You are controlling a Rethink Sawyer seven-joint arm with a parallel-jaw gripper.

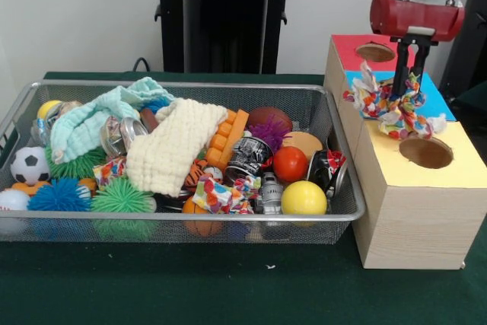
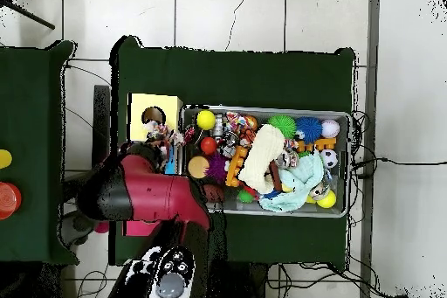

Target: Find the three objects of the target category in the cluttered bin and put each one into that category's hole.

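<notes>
My gripper (image 1: pixel 408 85) is shut on a confetti-print cloth (image 1: pixel 389 106) and holds it hanging just above the blue middle section of the wooden box (image 1: pixel 415 222). The cloth covers the blue section's hole. The cloth also shows in the overhead view (image 2: pixel 161 141), at the end of the red arm (image 2: pixel 148 197). The wire mesh bin (image 1: pixel 183 218) stands left of the box. A second confetti cloth (image 1: pixel 221 195) lies at its front middle. Another confetti-print piece (image 1: pixel 110 169) lies beside the cream waffle cloth (image 1: pixel 176 146).
The box has a red section with a hole (image 1: pixel 375 52) at the back and a yellow section with a hole (image 1: pixel 426 152) at the front. The bin also holds a mint-green towel (image 1: pixel 91 121), spiky balls, a soccer ball (image 1: pixel 29 165), cans, and a yellow ball (image 1: pixel 303 198).
</notes>
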